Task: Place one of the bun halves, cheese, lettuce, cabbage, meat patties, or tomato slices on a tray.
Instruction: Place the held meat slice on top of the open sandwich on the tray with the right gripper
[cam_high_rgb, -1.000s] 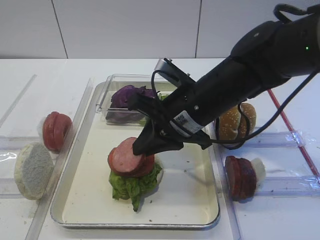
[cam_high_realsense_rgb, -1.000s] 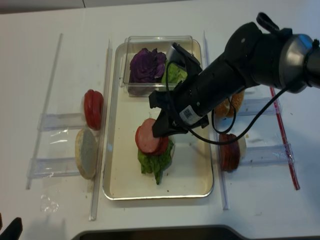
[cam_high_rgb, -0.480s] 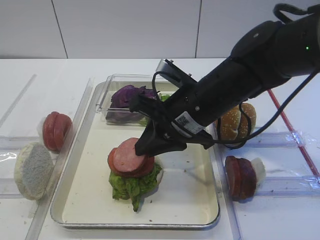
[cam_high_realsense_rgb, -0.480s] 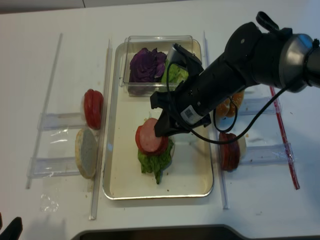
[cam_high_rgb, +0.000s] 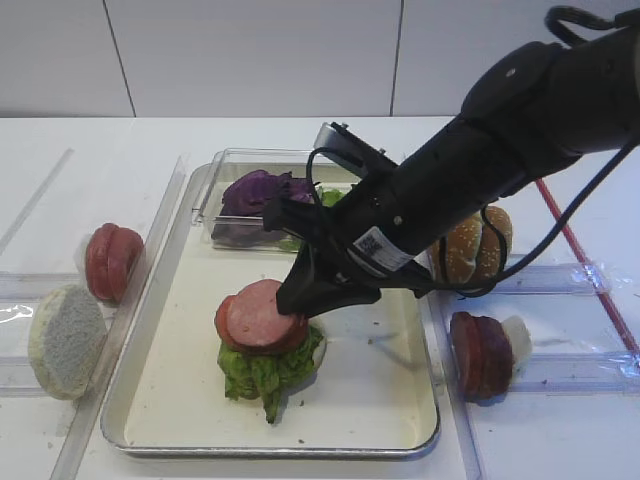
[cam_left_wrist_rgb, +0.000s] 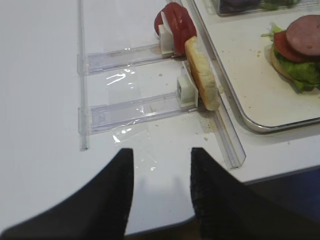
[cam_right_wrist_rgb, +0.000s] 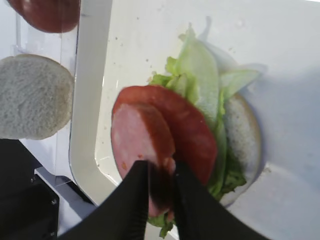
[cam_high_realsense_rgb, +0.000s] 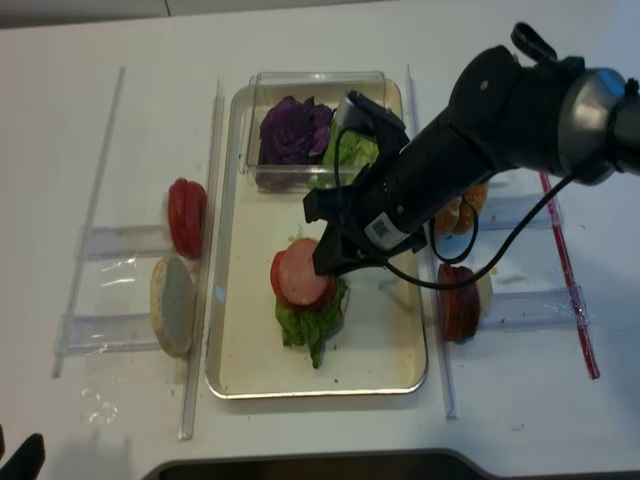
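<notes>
A meat patty (cam_right_wrist_rgb: 132, 137) lies on a tomato slice (cam_right_wrist_rgb: 192, 132), lettuce (cam_right_wrist_rgb: 197, 65) and a bun half (cam_right_wrist_rgb: 245, 135) stacked on the tray (cam_high_rgb: 140, 350). My right gripper (cam_right_wrist_rgb: 160, 167) reaches over the tray to this stack (cam_high_rgb: 262, 330). Its two fingers stand tight on either side of the patty's near edge, whose dark rim fills the gap between them. My left gripper (cam_left_wrist_rgb: 161, 152) hangs open over bare table near the front edge, with nothing between its fingers.
Left of the tray, clear racks hold tomato slices (cam_high_rgb: 110, 260) and a bun half (cam_high_rgb: 65, 340). Right racks hold meat patties (cam_high_rgb: 480, 350) and a seeded bun half (cam_high_rgb: 475, 245). A clear box (cam_high_realsense_rgb: 315, 85) at the tray's back holds purple cabbage (cam_high_realsense_rgb: 292, 130) and lettuce.
My right gripper has sunk a little toward the stack. The patty now lies flatter on the tomato slice. The left gripper has not moved.
</notes>
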